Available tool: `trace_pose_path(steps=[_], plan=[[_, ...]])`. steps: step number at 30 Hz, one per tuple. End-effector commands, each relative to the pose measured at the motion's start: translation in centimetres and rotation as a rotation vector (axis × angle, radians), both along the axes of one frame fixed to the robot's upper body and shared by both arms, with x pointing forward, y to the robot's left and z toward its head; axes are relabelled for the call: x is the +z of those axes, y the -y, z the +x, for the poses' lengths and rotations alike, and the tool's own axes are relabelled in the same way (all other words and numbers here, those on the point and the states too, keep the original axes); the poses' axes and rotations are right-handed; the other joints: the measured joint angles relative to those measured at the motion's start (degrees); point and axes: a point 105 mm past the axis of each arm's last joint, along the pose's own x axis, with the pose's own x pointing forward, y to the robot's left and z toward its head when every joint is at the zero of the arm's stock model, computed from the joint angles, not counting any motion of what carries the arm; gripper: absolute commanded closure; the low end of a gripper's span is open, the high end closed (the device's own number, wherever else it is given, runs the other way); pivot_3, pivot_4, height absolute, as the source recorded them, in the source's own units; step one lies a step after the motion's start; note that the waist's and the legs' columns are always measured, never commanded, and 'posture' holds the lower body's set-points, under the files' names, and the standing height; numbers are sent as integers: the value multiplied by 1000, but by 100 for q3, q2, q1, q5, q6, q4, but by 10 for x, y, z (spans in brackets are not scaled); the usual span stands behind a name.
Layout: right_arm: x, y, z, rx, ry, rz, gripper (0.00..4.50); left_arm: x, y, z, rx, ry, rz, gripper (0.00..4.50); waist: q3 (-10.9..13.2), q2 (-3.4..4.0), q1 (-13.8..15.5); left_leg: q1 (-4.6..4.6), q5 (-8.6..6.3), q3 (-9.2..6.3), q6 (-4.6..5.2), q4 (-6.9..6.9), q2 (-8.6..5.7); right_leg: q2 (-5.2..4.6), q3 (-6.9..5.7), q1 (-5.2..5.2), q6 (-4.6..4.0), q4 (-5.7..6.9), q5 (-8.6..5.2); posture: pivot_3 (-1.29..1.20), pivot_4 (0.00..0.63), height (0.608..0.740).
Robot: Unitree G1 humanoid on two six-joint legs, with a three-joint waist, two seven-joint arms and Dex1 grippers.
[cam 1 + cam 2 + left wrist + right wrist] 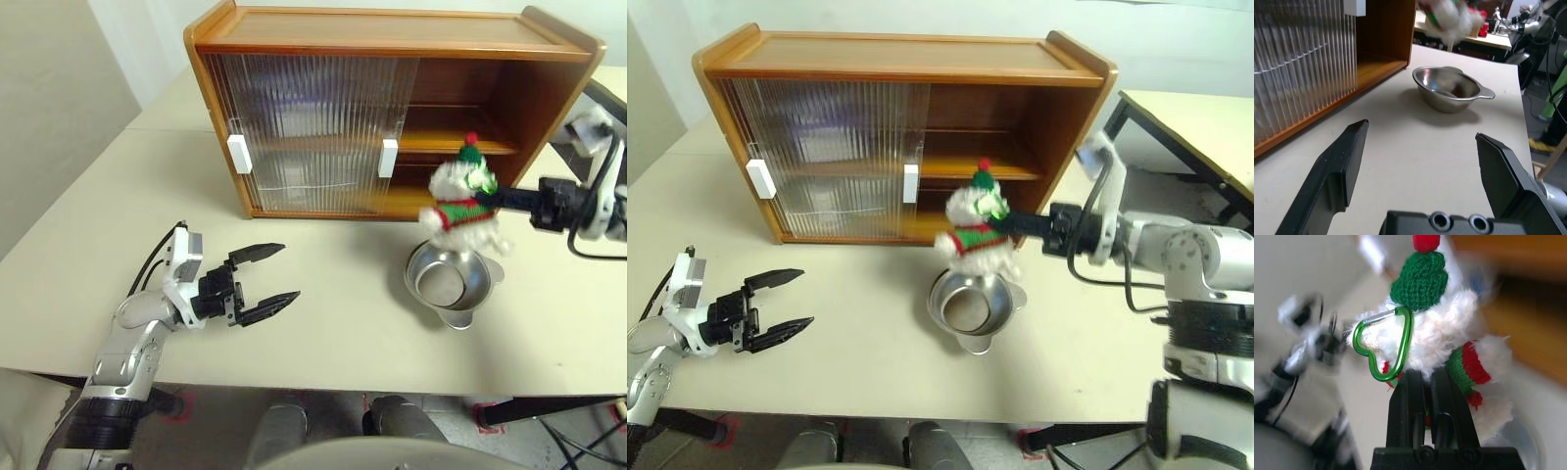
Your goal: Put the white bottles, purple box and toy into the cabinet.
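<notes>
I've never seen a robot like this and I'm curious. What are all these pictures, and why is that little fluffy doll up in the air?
These are pictures from a robot's own cameras. Two are its eyes, looking down over its arms at a pale table. The other two sit on its wrists and look along its black fingers.

The right gripper has pinched shut on the toy, a white plush figure with a striped sweater, green hat and green clip, and holds it in the air just above a shiny metal bowl.

The left gripper rests low over the table with its two fingers spread open, holding nothing.

Behind stands a wooden cabinet. Its ribbed sliding doors cover the left part, so the right part is open, which is likely where the toy goes.
</notes>
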Motion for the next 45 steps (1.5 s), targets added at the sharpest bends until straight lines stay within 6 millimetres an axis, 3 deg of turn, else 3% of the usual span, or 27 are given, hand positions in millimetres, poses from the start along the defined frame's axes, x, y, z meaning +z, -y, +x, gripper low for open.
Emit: trace_pose_path(steps=[1,10,14,25,30,38,45], plan=[[15,10,27,-171,124,32,4492,-1,0,0,1,-2,17,0,-6,9,-14,2,1,-1,2,0,3,1,-1,0,-1,1,6,-49,16,740],[20,8,70,-374,263,8,4492,1,-1,3,19,10,30,0,-25,39,-16,0,1,-11,7,-5,17,3,-8,-6,-19,0,53,-43,9,740],[35,3,86,-438,349,75,4492,-1,0,3,16,5,38,0,-34,55,-35,-3,1,-11,9,-6,21,2,-9,-16,-15,1,75,-37,8,740],[36,-1,104,-485,429,5,4492,-1,0,2,27,4,35,0,-48,77,-26,-42,2,-17,10,-9,33,-13,-17,-54,-27,0,88,-28,10,740],[33,-2,103,-473,421,-7,2977,-1,0,2,29,1,34,0,-49,79,-33,-55,3,-12,9,-8,37,-6,-19,-68,-23,0,94,-29,11,740],[37,7,100,-480,445,-47,17,-3,2,3,24,-3,31,0,-49,79,-39,-54,6,-11,8,-5,37,-6,-15,-67,-18,0,100,-39,13,740],[40,16,93,-460,456,-91,17,-4,2,2,20,-7,30,0,-49,79,-12,-55,8,-13,9,-4,37,-9,-17,-66,-21,0,100,-41,12,740]])
